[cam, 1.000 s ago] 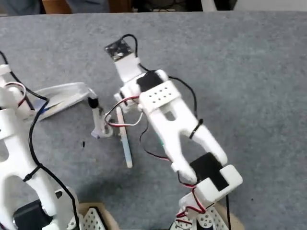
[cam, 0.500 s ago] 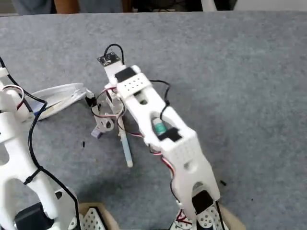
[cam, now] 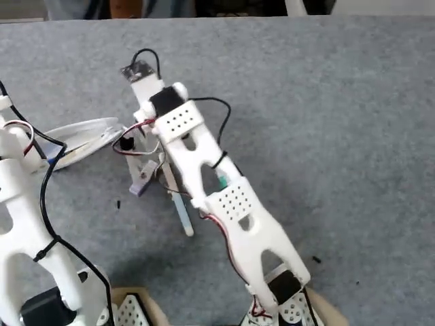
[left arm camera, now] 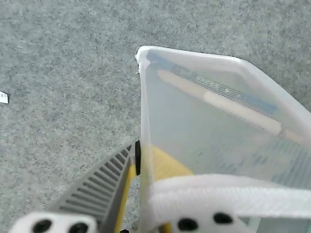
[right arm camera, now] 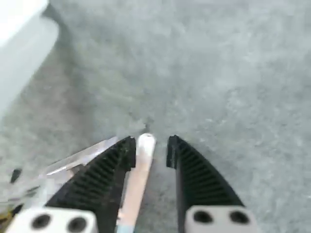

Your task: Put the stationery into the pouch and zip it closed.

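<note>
The translucent pouch lies at the table's left, and my left gripper is shut on its edge. Through the pouch wall I see a pale pen, a blue one and something yellow inside. A light-blue and beige pen lies on the grey mat just right of the pouch. My right gripper is low over the pen's far end. Its fingers stand open on either side of the beige pen tip, with a gap on one side. The right gripper has the pouch off to one side.
Grey felt covers the whole table, with free room to the right and at the back. A tiny dark speck lies left of the pen and another beside the right arm. A small white scrap lies near the pouch.
The right arm has stretched out and swung left toward the pouch, bringing its gripper down over the pen's end. The left arm and the pouch have stayed put.
</note>
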Robot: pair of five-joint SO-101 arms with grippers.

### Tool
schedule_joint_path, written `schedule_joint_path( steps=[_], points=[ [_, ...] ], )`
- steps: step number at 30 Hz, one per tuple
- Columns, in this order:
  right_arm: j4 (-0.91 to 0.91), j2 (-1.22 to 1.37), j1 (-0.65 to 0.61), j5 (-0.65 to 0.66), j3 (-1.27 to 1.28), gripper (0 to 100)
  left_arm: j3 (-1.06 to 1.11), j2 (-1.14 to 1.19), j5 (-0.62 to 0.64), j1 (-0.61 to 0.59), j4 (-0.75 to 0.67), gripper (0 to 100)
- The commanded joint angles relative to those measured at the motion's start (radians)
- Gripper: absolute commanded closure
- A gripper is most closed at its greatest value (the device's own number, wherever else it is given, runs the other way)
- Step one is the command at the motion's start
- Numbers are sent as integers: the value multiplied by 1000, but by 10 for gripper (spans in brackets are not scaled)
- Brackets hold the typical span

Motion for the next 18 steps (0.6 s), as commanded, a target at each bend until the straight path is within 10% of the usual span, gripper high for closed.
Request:
schedule_joint_path(
  steps=[1,18],
  points=[
    [11,-108,-40,-2,73,825,2,5,-3,-12,-28,971],
    [-28,-150,-37,2,308,840,2,0,-3,-12,-26,971]
  ],
)
